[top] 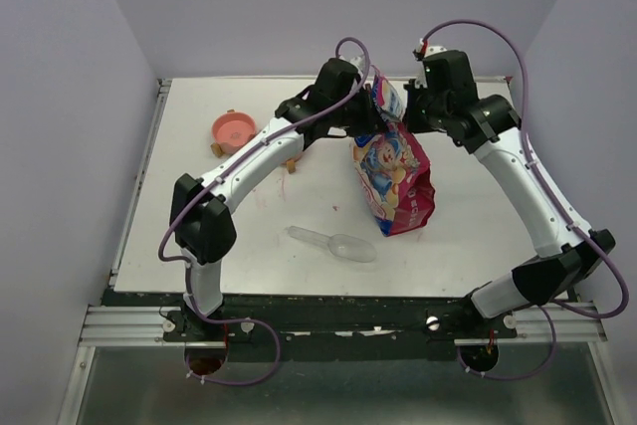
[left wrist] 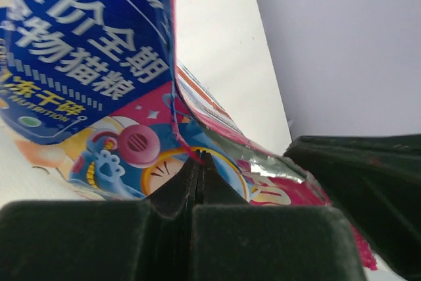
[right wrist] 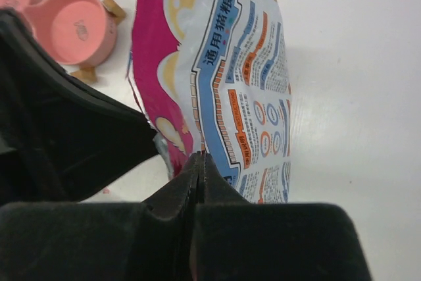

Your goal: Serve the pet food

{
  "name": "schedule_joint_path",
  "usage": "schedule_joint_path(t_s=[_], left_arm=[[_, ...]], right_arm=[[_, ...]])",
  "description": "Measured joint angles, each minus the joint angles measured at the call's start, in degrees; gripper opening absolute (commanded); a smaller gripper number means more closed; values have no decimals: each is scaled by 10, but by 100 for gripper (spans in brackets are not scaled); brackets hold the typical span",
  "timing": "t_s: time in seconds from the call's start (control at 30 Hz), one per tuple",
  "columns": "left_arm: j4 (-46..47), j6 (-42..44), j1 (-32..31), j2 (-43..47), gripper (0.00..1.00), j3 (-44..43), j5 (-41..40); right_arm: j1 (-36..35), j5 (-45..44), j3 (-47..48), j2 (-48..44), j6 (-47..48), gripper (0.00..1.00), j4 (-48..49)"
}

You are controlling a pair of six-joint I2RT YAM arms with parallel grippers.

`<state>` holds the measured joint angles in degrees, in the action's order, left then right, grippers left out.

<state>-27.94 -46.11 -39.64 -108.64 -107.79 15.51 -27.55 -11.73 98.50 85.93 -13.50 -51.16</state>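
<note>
Tool left (left wrist: 199,162), tool right (right wrist: 199,161) — tight on bag (top: 393,176)

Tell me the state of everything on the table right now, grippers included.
pet food bag: held up by its top, foil lining showing.
left gripper: shut on the bag's top edge.
right gripper: shut on the bag's top edge.
clear scoop: lying on the table, empty.
pink bowl: upright, empty.
</note>
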Motion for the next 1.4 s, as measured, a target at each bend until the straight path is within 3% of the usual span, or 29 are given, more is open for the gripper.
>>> schedule_joint_path(t_s=[0.23,0.47,0.7,0.97,1.17,1.3,1.4], left_arm=[[53,7,0,0,0,26,60],[52,-8,11,23,3,22,64],[48,-43,26,64,15,61,56],[43,-63,37,65,22,61,55],[40,-68,37,65,26,63,55],[38,-72,37,65,37,63,55],[38,-78,37,65,40,63,55]], right_arm=[[51,90,94,21,-9,29,-32],[90,188,103,35,-19,36,-44],[90,263,101,42,-15,37,-37],[90,275,98,71,-5,38,-28],[90,277,98,84,1,26,-23],[90,274,98,89,3,19,-21],[90,264,98,91,3,1,-20]])
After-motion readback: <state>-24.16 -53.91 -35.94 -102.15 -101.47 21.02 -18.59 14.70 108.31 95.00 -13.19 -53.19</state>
